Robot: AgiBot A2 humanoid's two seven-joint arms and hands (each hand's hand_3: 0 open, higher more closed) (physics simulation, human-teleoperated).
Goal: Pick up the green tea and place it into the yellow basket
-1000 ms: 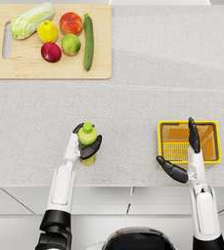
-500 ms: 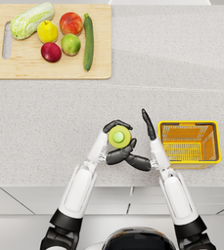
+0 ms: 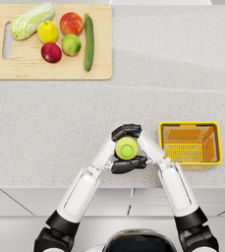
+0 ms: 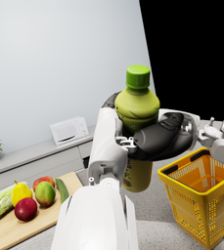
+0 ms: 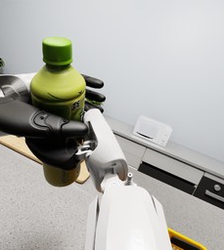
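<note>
The green tea bottle [image 3: 126, 147], olive green with a bright green cap, is held upright above the counter, just left of the yellow basket [image 3: 190, 124]. Both hands wrap it. My left hand [image 3: 118, 167] grips it from the left and my right hand [image 3: 142, 160] from the right, with dark fingers curling round its far side. In the left wrist view the bottle [image 4: 137, 105] has the right hand [image 4: 163, 139] across its front, with the basket [image 4: 201, 195] beside it. In the right wrist view the bottle [image 5: 58, 85] is clasped by the left hand [image 5: 35, 127].
A wooden cutting board [image 3: 15, 69] lies at the far left with a cabbage, a pear, several round fruits and a cucumber [image 3: 89, 42] on it. The counter's front edge runs just below the hands. The basket holds nothing.
My left hand has carried the bottle right, from the counter's left part to beside the basket. My right hand left the basket, moved left and closed round the bottle too.
</note>
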